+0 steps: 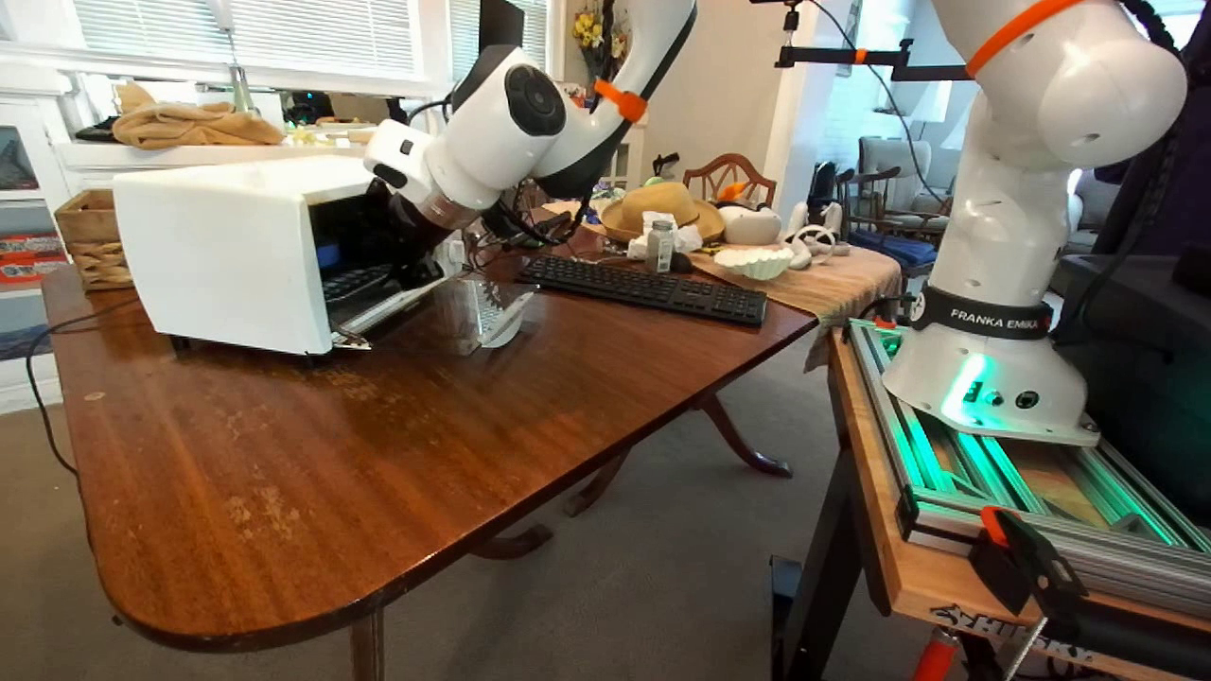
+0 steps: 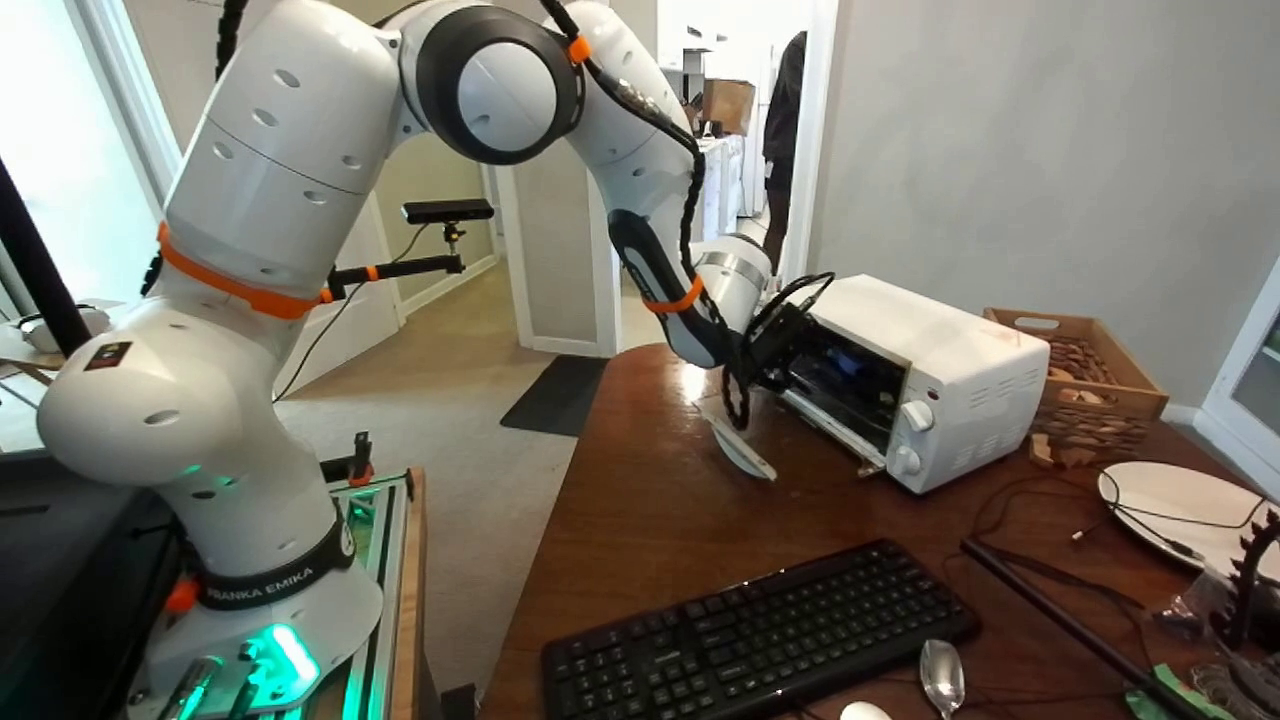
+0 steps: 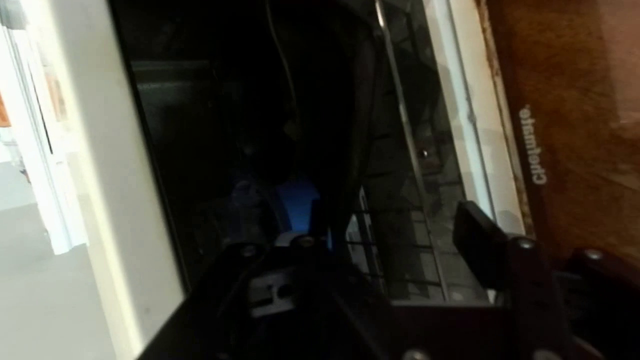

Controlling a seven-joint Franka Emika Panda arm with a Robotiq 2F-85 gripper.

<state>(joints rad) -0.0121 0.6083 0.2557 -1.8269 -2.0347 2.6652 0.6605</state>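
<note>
1. We see the black, two-fingered metal end effector with its fingers spread apart, in the mouth of the white, boxy metal toaster oven. We see nothing pinched between them.
2. The blue, flat-looking thing is inside the oven, low in the middle of the wrist frame, just beside a finger. It is too dark to tell if they touch. A blind poke might push it deeper.
3. The thin, shiny wire rack shows behind the gap. If the end effector dips too low, we think a fingertip could catch in the bars.
4. At the lower right of the wrist frame, the second finger is near the oven's pale, hard front edge. A sideways slip could bump it and shove the oven.
5. The clear glass door with backward letters is down. A hard press there could crack it.
6. In an exterior view, the black cable loop hangs near the white, curved edge of the lowered glass door over the shiny brown wooden desk. A wide swing might snag the door.
</note>
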